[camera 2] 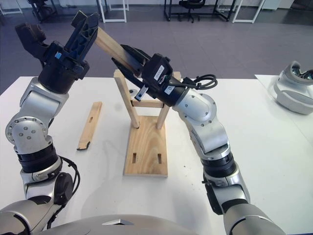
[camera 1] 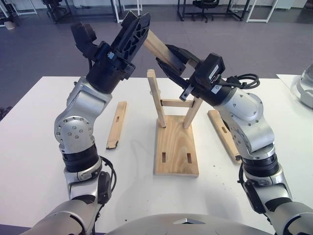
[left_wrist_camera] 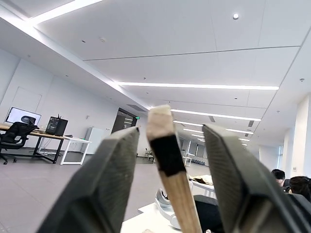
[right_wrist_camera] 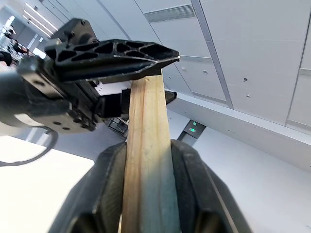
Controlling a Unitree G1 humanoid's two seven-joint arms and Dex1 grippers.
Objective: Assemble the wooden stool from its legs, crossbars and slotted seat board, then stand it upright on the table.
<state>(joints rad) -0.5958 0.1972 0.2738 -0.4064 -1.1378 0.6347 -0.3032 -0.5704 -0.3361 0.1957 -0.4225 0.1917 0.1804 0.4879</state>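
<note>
Stool crossbar [camera 1: 156, 45] aloft, clamped in my right gripper [camera 1: 166, 58] — left gripper [left_wrist_camera: 170, 145] gapes loosely around its end. Next, I'd close my left gripper on it and take it to the loose leg at left.

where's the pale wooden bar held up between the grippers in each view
left eye view: pale wooden bar upper centre, slanting
right eye view: upper left
left wrist view: bar between the left gripper fingers
right wrist view: bar clamped in the right gripper
shared landmark: black left gripper at its end
</note>
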